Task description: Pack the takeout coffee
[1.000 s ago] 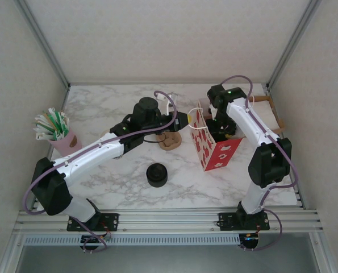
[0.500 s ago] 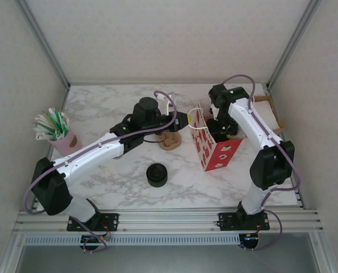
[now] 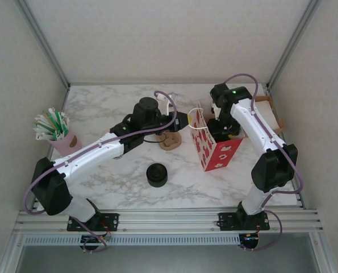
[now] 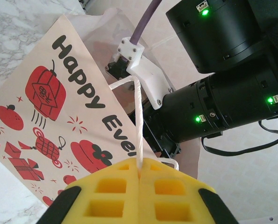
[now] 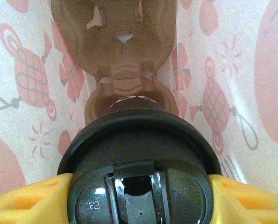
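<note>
The takeout coffee's round black lid (image 5: 139, 177) sits between the yellow fingers (image 5: 22, 198) of my right gripper (image 5: 139, 196), which is shut on it; the cup below the lid is hidden. It hangs inside the red-and-white gift bag (image 3: 216, 149), above a brown cardboard cup carrier (image 5: 122, 51) at the bag's bottom. In the top view my right gripper (image 3: 221, 126) reaches down into the bag's open mouth. My left gripper (image 4: 141, 173) is shut on the bag's white string handle (image 4: 138, 116) and holds that side up, at the bag's left rim (image 3: 184, 120).
A black takeout cup with a black lid (image 3: 156, 174) stands in front of the left arm. A brown cardboard piece (image 3: 171, 140) lies left of the bag. A pink cup of straws (image 3: 59, 132) stands far left. Brown cardboard (image 3: 268, 111) lies at the back right.
The right arm's elbow has drifted slightly to the right while its gripper stays in the bag. The left arm has held still.
</note>
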